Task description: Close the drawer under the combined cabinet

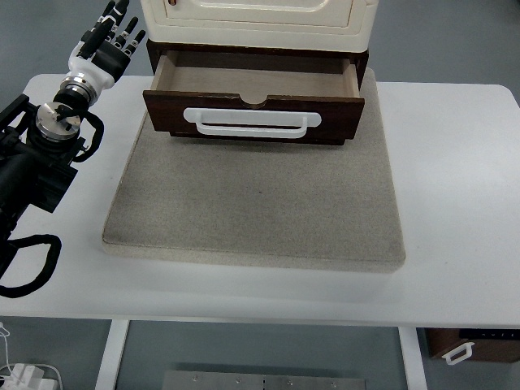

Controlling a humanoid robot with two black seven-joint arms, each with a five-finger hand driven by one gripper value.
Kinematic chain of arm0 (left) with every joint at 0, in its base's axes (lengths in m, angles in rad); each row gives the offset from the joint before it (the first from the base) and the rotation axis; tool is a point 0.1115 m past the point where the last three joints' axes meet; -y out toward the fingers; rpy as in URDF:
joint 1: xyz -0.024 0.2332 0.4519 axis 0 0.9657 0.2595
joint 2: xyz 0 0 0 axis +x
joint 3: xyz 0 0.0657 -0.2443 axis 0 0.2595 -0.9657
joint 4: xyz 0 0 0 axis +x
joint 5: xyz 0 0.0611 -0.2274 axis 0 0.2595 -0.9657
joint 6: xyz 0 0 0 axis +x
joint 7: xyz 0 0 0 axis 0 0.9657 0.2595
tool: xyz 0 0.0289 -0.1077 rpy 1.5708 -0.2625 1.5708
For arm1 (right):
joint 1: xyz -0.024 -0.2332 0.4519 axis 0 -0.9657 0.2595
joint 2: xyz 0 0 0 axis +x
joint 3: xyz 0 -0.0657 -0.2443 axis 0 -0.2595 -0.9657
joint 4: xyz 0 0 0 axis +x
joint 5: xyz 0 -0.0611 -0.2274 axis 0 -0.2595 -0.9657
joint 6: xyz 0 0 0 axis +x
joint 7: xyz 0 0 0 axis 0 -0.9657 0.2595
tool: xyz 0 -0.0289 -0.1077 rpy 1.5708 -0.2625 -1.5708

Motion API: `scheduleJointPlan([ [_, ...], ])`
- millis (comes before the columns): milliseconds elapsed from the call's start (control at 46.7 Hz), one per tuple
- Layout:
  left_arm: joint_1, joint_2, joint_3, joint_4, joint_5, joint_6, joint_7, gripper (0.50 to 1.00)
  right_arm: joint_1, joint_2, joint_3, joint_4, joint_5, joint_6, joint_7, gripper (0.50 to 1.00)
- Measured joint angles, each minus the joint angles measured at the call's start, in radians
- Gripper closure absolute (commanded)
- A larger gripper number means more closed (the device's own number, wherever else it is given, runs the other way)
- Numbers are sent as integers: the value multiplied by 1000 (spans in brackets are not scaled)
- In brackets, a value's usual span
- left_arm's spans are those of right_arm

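The drawer (253, 101) sat pulled open under the cabinet (258, 20) while the left hand (110, 41) hovered beside it, fingers loosely extended, holding nothing.

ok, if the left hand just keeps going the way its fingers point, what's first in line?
Probably the cream cabinet: the left hand points up and right toward its left side, above the open drawer. Depth is unclear; it may pass alongside.
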Motion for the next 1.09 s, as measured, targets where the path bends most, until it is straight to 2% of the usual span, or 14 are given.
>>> scheduleJointPlan([
  [706,-9,28,4,5,-1,-9,-6,500,0,0,0,0,0,0,0,548],
  [1091,-28,59,6,-6,10,-78,-6,500,0,0,0,0,0,0,0,548],
])
